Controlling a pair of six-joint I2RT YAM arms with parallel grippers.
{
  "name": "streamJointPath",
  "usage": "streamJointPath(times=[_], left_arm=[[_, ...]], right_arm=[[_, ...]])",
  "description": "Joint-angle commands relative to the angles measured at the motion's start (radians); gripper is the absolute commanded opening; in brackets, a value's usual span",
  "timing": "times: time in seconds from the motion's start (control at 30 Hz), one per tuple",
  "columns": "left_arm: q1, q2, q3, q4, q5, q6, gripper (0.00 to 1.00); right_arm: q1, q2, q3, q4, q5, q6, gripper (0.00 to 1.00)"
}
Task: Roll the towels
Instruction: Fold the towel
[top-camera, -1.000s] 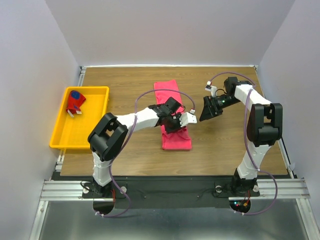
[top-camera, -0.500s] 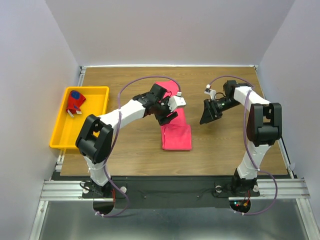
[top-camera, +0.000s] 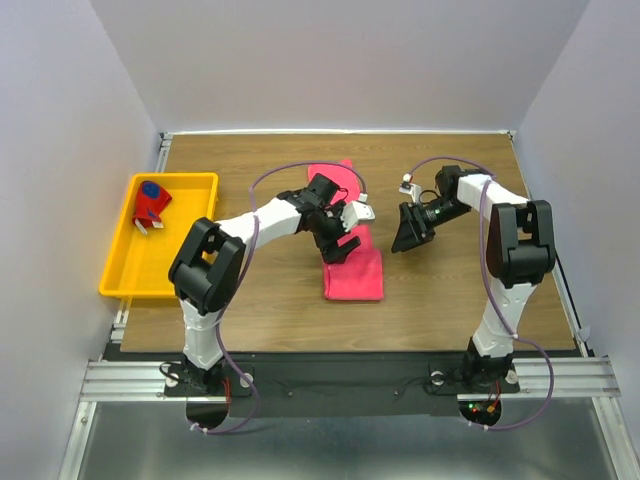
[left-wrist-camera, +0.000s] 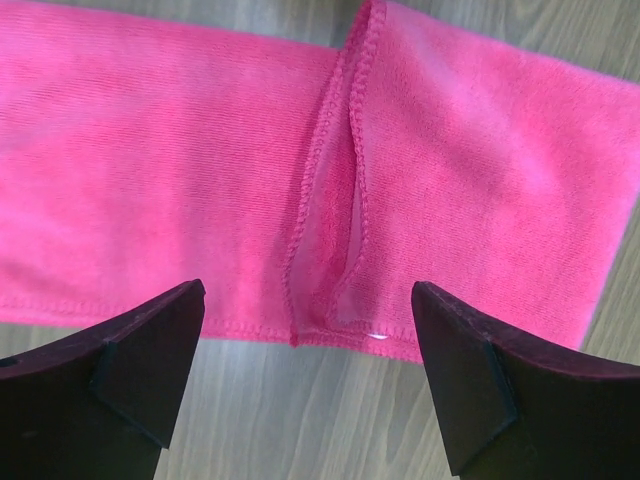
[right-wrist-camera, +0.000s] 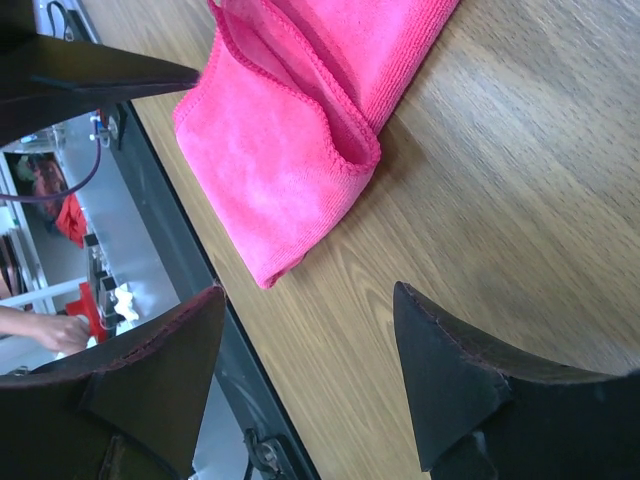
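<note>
The pink-red towel (top-camera: 353, 275) lies lengthwise in the middle of the table, its near end folded over on itself; the stitched fold edge (left-wrist-camera: 330, 200) shows in the left wrist view. My left gripper (top-camera: 338, 242) hovers over the towel's middle, open, nothing between its fingers (left-wrist-camera: 150, 365). My right gripper (top-camera: 405, 235) hangs just right of the towel, open and empty, over bare wood. In the right wrist view the folded towel end (right-wrist-camera: 285, 150) lies ahead of the fingers (right-wrist-camera: 455, 380). The patterned red and blue towel (top-camera: 150, 203) sits as a roll in the tray.
A yellow plastic tray (top-camera: 190, 185) stands at the table's left edge. The wooden tabletop (top-camera: 450, 290) is walled in by pale panels at the back and sides. A metal rail (top-camera: 350, 375) runs along the near edge by the arm bases.
My left gripper opened and let go of the pink towel, lifted toward the back, then came down a little over the towel's middle. My right gripper shifted slightly left toward the towel.
</note>
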Motion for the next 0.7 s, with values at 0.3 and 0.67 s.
streamJointPath(times=[0.3, 0.67], left_arm=[[0.013, 0.045, 0.041, -0.043, 0.051, 0.030, 0.45], [0.028, -0.067, -0.065, -0.015, 0.051, -0.002, 0.00]], right_arm=[[0.007, -0.005, 0.005, 0.009, -0.001, -0.007, 0.73], [0.007, -0.011, 0.006, 0.007, 0.005, -0.009, 0.73]])
